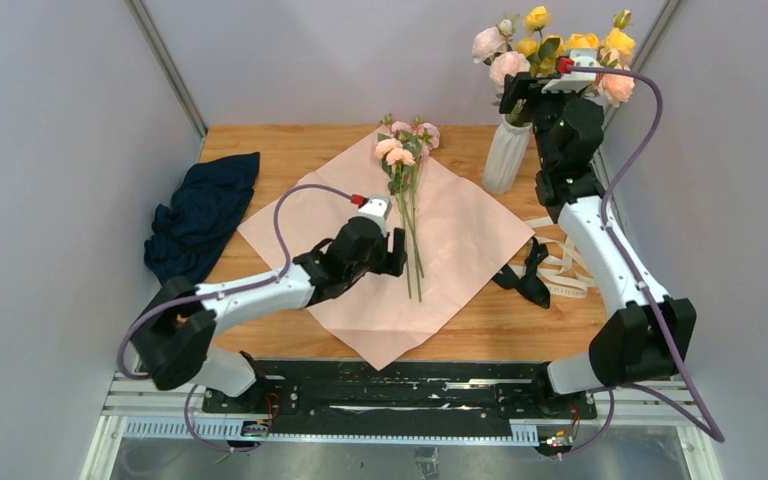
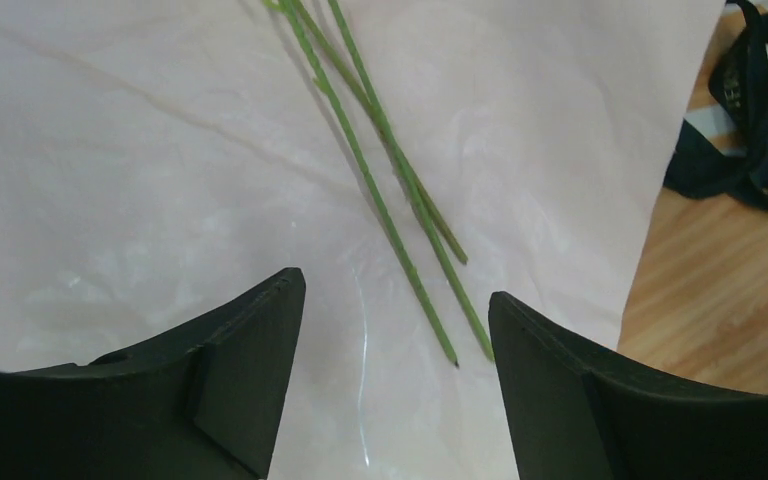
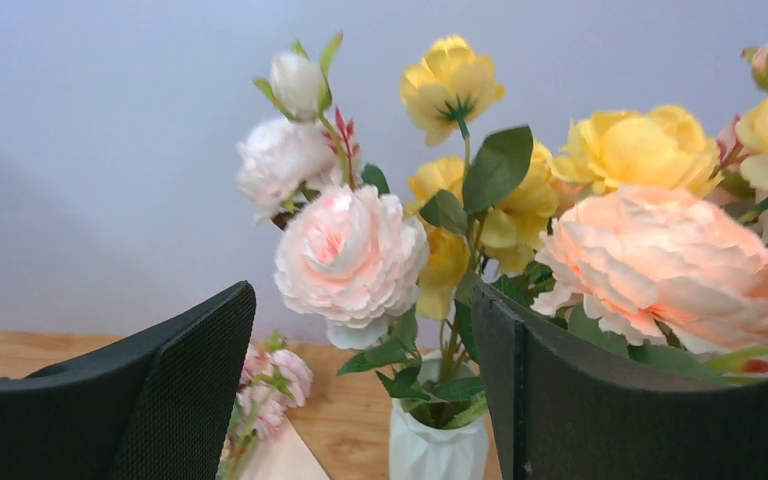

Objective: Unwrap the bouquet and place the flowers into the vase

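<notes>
**A:** Left gripper [image 1: 388, 248] first: it's spread wide with nothing in it. On its wrist view, the left gripper [image 2: 395, 290] shows only paper [image 2: 110, 200] and thin green stems [image 2: 380, 190] between the fingers.

**B:** And those stem ends lie nearer one finger than the other. Touching or somewhere above, I can't tell.

**A:** From above, the gripper is just beside the lower half of the flowers [image 1: 400, 155]. They lie loose on the paper [image 1: 460, 240], pink heads toward the far edge.

**B:** The paper is flat across the middle of the surface [image 1: 520, 320]. The black ribbon [image 1: 528, 280] is off it, just past its right edge, and shows again on the wrist view [image 2: 750, 110].

**A:** Over to the right gripper [image 1: 520, 92]: it's up high and released too. Its wrist view has the right gripper [image 3: 360, 300] parted and gripping nothing.

**B:** Right beside it are the big roses [image 1: 560, 45], yellow and peach. A peach bloom [image 3: 660, 260] sits over one finger.

**A:** They stand in the vase [image 1: 505, 155], far right on the surface, just beyond the paper's corner. Its white neck [image 3: 425, 450] shows between the fingers.

**B:** A dark cloth [image 1: 200, 215] lies bunched at the far left, well apart from the flowers.
</notes>
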Robot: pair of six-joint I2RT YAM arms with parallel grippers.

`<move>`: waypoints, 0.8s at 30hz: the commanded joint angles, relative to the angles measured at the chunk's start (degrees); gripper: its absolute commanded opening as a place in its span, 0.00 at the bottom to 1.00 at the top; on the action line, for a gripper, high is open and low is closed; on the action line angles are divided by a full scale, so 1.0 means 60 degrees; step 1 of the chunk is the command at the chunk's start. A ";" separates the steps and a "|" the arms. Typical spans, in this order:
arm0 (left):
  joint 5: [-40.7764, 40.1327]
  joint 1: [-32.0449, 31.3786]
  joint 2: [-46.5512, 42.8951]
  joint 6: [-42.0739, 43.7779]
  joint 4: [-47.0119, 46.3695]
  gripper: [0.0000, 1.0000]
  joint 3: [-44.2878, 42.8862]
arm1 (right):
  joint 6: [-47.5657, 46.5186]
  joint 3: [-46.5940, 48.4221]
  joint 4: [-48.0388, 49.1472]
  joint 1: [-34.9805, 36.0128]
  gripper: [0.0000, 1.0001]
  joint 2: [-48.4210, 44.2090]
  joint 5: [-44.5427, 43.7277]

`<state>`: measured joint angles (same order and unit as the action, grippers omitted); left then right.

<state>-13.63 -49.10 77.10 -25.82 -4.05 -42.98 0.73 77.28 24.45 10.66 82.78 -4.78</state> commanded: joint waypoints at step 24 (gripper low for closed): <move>-0.1002 0.0888 0.6885 -0.1103 0.0930 0.00 -0.4963 | 0.1830 -0.2572 0.0906 0.0220 0.69 -0.3671 0.1373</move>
<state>-20.67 -44.29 115.87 -32.34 1.76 -72.07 10.70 63.33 29.08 11.25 62.48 2.48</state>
